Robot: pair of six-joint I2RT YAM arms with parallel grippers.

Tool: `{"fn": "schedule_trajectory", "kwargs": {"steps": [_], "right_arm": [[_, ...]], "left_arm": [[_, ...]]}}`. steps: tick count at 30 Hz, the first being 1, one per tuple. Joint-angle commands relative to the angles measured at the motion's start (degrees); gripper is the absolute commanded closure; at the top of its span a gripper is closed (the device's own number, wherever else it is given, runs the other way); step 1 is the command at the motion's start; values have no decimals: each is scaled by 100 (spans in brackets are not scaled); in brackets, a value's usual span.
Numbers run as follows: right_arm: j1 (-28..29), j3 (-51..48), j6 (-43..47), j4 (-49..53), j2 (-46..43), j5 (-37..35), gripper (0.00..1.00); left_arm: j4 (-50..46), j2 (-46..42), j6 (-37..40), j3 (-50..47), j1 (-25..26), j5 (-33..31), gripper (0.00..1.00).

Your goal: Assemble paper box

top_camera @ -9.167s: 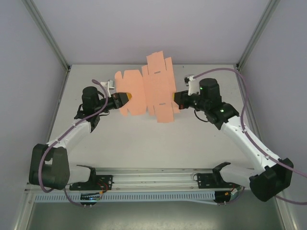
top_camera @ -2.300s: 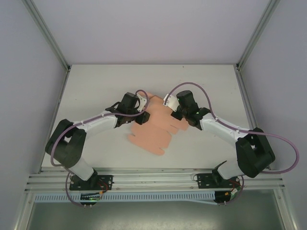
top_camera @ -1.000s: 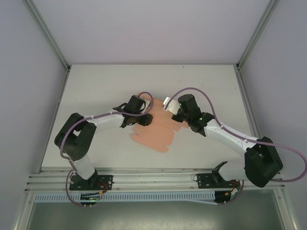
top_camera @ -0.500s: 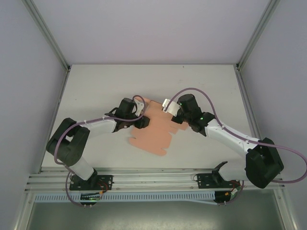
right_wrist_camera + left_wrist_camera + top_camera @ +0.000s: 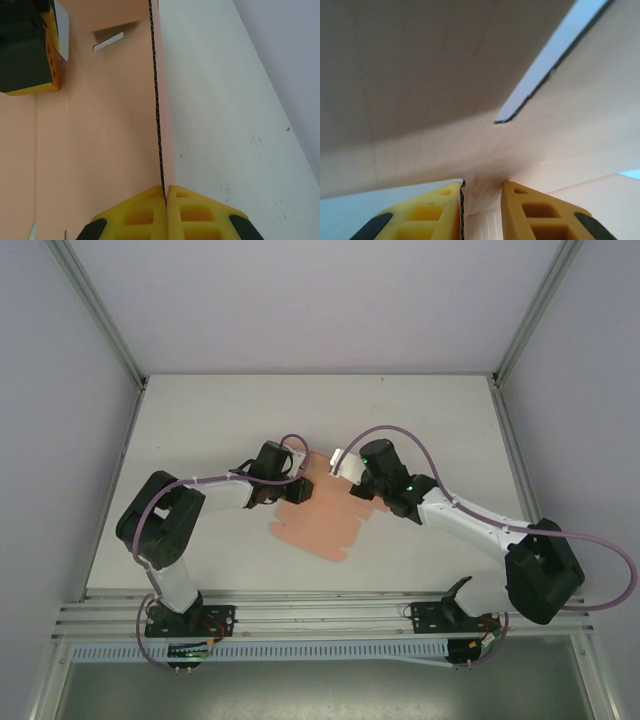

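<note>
Top external view has the paper box (image 5: 318,522), a salmon-pink sheet of thin die-cut card, held partly raised and folded up over the white table (image 5: 200,420) between the arms, with the left gripper (image 5: 298,490) at its left side and the right gripper (image 5: 360,490) at its right. Right wrist view shows the yellow fingers (image 5: 195,210) closed tight on an upturned panel edge standing upright between them. Left wrist view shows the yellow pads (image 5: 540,210) a narrow gap apart, unclamped, a card edge against one inner face.
</note>
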State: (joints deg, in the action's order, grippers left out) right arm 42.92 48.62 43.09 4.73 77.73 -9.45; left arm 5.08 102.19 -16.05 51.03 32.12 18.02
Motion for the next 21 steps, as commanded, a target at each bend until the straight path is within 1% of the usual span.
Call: {"fn": "schedule_trajectory", "kwargs": {"steps": [1, 7, 12, 14, 18, 21], "right_arm": [[572, -2, -143, 131, 282, 271, 100], [1080, -63, -210, 112, 495, -527, 100], [1578, -279, -42, -454, 510, -1414, 100], [1702, -281, 37, -524, 564, -1649, 100], [1737, -317, 39, -596, 735, -1750, 100], [1644, -440, 306, -923, 920, -2026, 100]], "left_arm": [[207, 75, -351, 285, 4, 100, 76], [197, 151, -394, 283, 5, 42, 76], [198, 204, -469, 293, 3, 73, 75], [162, 248, -530, 305, 4, 60, 74], [230, 168, -601, 171, 5, 191, 72], [116, -9, -588, 92, 0, 78, 69]]}}
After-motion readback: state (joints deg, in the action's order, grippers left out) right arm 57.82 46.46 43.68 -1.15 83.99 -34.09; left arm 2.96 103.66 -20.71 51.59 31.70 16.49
